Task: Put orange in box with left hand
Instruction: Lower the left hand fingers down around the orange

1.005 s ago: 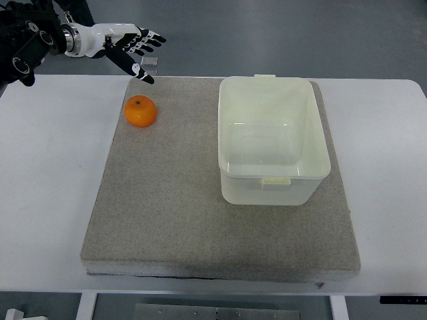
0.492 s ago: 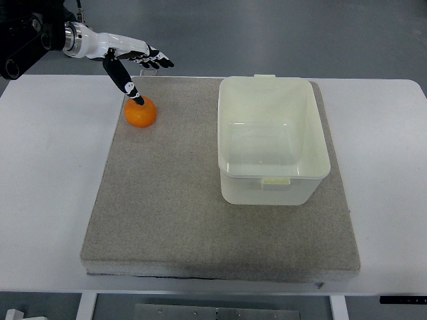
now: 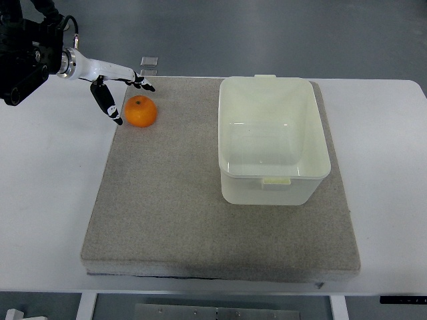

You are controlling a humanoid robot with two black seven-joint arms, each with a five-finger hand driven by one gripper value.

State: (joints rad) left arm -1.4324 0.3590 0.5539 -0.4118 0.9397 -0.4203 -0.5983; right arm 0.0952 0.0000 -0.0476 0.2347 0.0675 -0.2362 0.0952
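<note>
Grey felt mat (image 3: pixel 200 213) covers most of your white table (image 3: pixel 47 200), and the orange (image 3: pixel 141 111) sits on it near the mat's 11 o'clock corner, upright with its stem dimple facing up. Your left hand (image 3: pixel 117 90) reaches in from the left edge, fingers spread and holding nothing; the thumb (image 3: pixel 107 105) hangs just at the orange's 9 o'clock side, the other fingertips (image 3: pixel 143 84) lie just past its 12 o'clock. Contact cannot be confirmed. Well apart, at the orange's 3 o'clock, you have the pale plastic box (image 3: pixel 272 140), empty.
</note>
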